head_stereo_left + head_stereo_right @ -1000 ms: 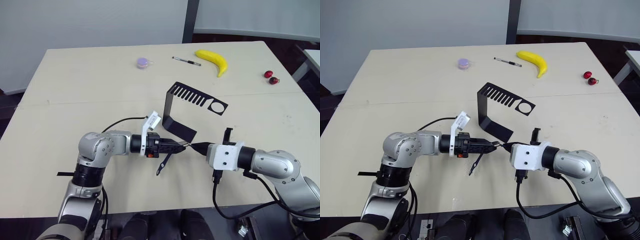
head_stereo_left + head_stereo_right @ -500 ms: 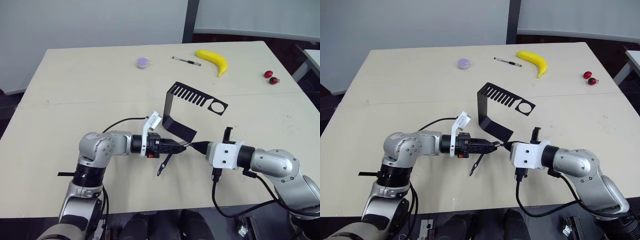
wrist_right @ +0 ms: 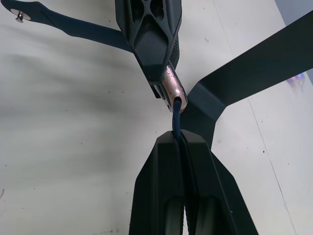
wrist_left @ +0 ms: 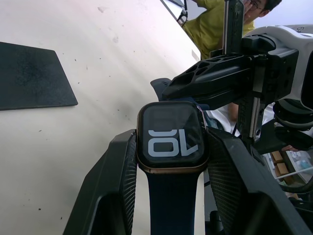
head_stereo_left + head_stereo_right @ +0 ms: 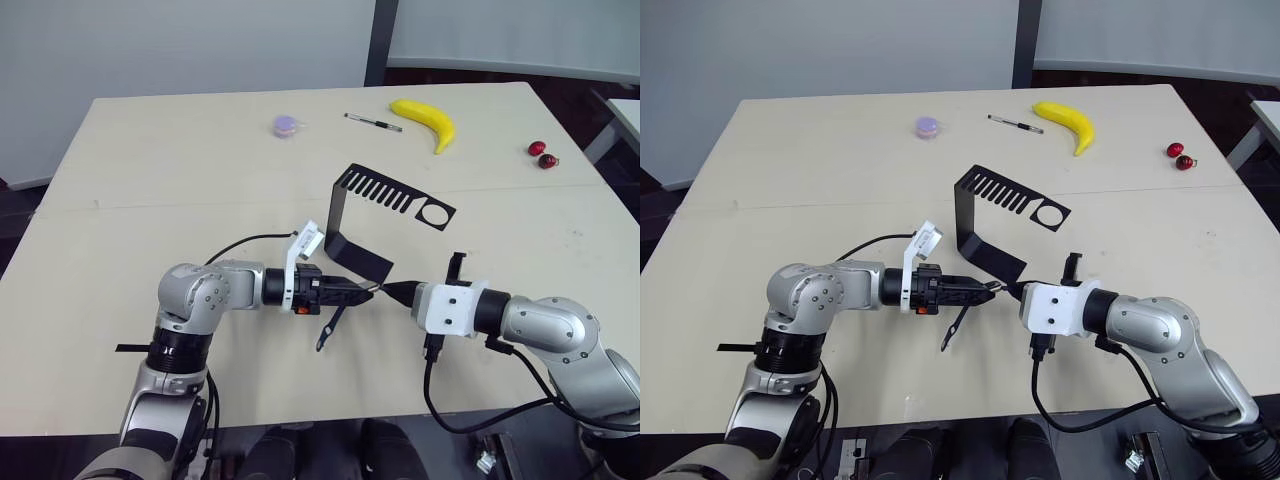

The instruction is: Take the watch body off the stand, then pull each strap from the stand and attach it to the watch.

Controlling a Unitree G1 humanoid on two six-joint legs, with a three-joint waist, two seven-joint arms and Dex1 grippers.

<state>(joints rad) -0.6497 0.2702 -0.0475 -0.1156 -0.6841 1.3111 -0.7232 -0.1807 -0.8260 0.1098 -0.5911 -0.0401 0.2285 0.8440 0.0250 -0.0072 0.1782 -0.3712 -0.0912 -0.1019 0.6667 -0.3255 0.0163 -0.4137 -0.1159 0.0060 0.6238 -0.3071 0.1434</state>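
Your left claw [image 4: 168,161] is pinching the watch body [image 4: 170,137] by its two sides, low over the tabletop [image 5: 200,180], just in front of the stand's flat foot. One navy strap [image 5: 328,327] is already on the watch and hangs down from it toward the tabletop. Your right claw [image 3: 179,147] is pressed together on the second strap [image 3: 176,115], held thin edge up, and the strap's tip touches the gold rim of the watch.

To do this step well, keep the left claw very steady so the watch does not turn. Line the strap's end up flat with the slot in the rim, then slide it in sideways along the slot, not straight at the watch. Push slowly. If the strap bends, I think it is not lined up, so back off a little and try again. Do not squeeze the watch harder, or it may pop out.

The stand [image 5: 380,215] is empty and sits just behind the two claws. The banana [image 5: 425,121], pen [image 5: 373,122] and cherries [image 5: 543,154] lie far back and are not in your way.

Since half a second ago almost nothing has changed. Both claws stay where they were, and the hanging strap has swung only a tiny bit.
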